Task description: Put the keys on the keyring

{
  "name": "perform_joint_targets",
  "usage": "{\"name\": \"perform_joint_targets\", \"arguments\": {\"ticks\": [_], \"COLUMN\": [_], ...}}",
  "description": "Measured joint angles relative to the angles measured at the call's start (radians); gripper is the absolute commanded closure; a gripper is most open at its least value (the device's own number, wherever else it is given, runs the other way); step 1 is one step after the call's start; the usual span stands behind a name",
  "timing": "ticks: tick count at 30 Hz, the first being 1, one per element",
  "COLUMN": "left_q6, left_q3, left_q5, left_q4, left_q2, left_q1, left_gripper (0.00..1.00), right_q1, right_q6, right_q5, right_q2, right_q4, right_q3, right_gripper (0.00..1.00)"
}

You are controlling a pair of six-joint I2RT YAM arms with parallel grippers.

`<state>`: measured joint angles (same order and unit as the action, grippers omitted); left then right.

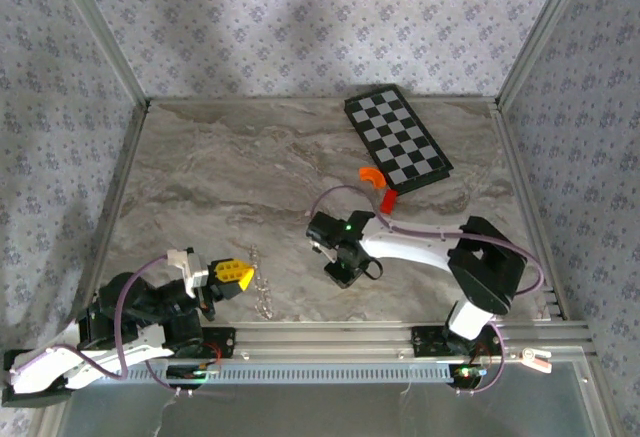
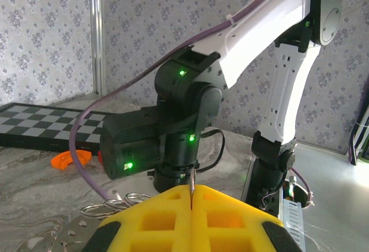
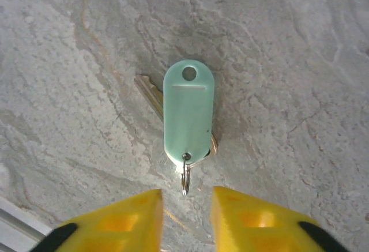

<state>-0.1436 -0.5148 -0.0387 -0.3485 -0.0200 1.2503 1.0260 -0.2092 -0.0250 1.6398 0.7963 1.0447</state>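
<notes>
Right wrist view showed the keys (image 3: pixel 188 113), a pale teal-green oblong plastic tag with a metal blade tucked beneath it, lying flat on the grey marbled bench (image 3: pixel 300 56). A small wire ring (image 3: pixel 184 180) at the tag's end pointed toward your right gripper (image 3: pixel 186 206). Its yellow fingers stood parted and empty just short of that ring; I judged the flat lie left you little to pinch except the ring.

Top view placed that right gripper (image 1: pixel 340 265) mid-bench, toward the near edge. Your left gripper (image 1: pixel 243 275) sat nearer the near-left corner, with a thin silvery beaded-chain loop lying on the bench beyond its tip.

Left wrist view showed the left gripper (image 2: pixel 191 197) closed, a thin metal edge upright in the seam of its pads. I judged this to be the keyring held up for threading, though I could not confirm it.

The black-and-white checkered board (image 1: pixel 398 139), orange curved piece (image 1: pixel 371 174) and small red block (image 1: pixel 388 199) lay toward the far-right corner, well apart. The right arm's own wrist stood over the keys.
</notes>
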Motion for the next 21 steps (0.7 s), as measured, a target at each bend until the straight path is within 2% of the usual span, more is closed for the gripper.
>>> {"name": "perform_joint_targets", "arguments": {"ticks": [3,6,21], "left_q6": [0.0,0.0,0.0], "left_q3": [0.0,0.0,0.003], "left_q5": [0.0,0.0,0.0], "left_q4": [0.0,0.0,0.0], "left_q2": [0.0,0.0,0.0], "left_q1": [0.0,0.0,0.0], "left_gripper": [1.0,1.0,1.0], "right_q1": [0.0,0.0,-0.005], "right_q6": [-0.02,-0.039,-0.06], "right_q5": [-0.005,-0.021,-0.05], "right_q2": [-0.057,-0.122,-0.251], "right_q4": [-0.023,-0.056,-0.339], "right_q3": [-0.04,-0.101,-0.348], "right_gripper": [0.5,0.47,0.62]}}
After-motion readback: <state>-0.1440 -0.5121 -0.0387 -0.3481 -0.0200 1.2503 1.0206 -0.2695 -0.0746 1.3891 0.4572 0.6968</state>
